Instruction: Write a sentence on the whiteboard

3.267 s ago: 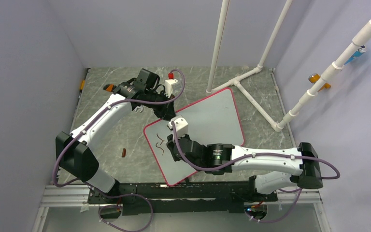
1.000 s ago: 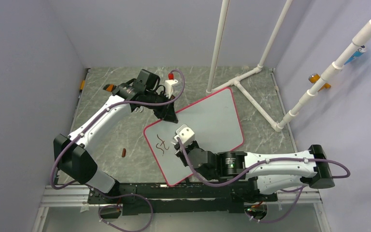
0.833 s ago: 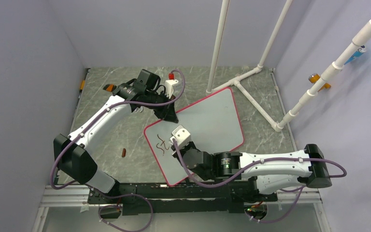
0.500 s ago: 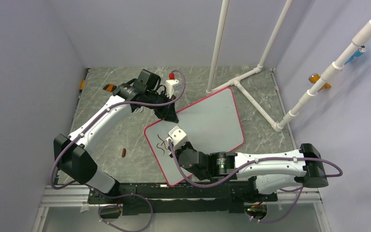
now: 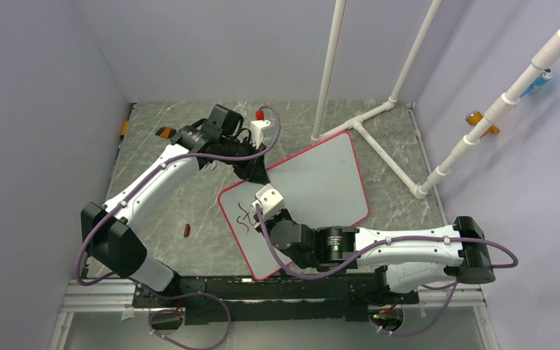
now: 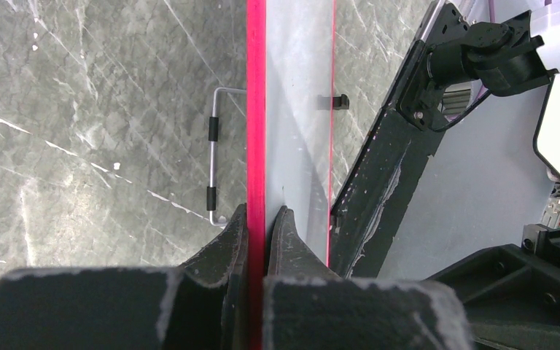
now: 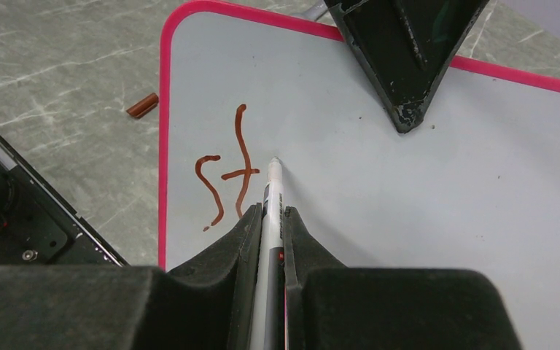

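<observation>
The whiteboard (image 5: 321, 175) lies tilted on the table, white with a pink-red rim (image 6: 255, 109). My left gripper (image 5: 257, 173) (image 6: 257, 219) is shut on its far-left edge, one finger on each side of the rim. My right gripper (image 5: 260, 216) (image 7: 266, 219) is shut on a white marker (image 7: 270, 200). The marker's tip sits just right of the writing; I cannot tell whether it touches the board. Of the sentence (image 7: 226, 171) (image 5: 244, 216), two dark-red letters show near the board's left corner, like an "s" and a "t".
The marker's dark-red cap (image 5: 187, 231) (image 7: 142, 106) lies on the marble table left of the board. A white pipe frame (image 5: 379, 138) stands at the back right. A wire stand (image 6: 213, 160) sticks out beside the board's rim. The black rail (image 5: 262, 288) runs along the near edge.
My right gripper has moved the marker up and left across the board, back to beside the letters. The cross stroke of the second letter was already there in the earliest frame. The left arm has not moved.
</observation>
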`<state>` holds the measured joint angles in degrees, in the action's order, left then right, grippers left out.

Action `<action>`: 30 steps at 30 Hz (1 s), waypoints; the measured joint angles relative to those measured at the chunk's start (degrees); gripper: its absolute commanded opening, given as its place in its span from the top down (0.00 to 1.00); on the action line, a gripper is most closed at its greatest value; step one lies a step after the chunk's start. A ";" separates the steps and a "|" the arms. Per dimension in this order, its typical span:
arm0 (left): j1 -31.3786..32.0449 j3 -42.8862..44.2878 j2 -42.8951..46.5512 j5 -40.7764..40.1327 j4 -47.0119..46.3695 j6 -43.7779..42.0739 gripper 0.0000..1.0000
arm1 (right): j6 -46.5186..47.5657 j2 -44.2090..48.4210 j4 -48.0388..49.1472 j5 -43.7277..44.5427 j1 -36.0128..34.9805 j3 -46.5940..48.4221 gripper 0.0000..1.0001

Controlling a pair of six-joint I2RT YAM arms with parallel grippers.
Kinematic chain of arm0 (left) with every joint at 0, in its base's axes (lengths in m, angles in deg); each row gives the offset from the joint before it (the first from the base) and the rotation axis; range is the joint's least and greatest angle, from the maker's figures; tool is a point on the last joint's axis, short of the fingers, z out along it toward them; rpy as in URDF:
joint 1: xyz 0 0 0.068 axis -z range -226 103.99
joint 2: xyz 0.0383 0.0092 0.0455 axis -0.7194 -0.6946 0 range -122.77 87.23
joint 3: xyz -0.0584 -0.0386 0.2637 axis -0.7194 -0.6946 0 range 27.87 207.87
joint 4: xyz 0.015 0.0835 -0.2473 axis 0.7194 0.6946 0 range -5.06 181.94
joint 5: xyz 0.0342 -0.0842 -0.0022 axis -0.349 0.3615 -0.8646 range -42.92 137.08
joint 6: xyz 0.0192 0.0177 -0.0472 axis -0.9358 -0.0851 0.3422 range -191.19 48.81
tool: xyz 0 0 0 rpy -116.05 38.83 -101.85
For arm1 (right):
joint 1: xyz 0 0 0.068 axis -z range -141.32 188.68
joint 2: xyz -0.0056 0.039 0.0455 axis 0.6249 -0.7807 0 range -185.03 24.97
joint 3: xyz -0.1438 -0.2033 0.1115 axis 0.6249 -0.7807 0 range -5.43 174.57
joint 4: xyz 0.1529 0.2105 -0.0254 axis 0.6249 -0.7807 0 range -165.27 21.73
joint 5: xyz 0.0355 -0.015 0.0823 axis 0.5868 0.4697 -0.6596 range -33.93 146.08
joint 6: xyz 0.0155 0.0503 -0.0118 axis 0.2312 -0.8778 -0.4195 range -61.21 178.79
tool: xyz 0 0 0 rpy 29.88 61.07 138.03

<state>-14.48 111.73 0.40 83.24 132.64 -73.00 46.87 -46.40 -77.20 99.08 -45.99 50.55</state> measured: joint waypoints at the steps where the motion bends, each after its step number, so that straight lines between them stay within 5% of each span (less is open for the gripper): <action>1: 0.02 0.02 0.00 0.00 0.00 0.00 1.00 | 0.00 -0.04 0.00 0.00 0.11 0.00 1.00; 30: 0.17 0.02 0.00 -0.55 -0.07 -0.04 1.00 | -9.64 3.23 -4.11 -3.10 1.03 -4.68 1.00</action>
<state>-14.30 111.75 0.40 82.70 132.58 -73.04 37.23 -43.17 -81.31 95.97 -44.96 45.87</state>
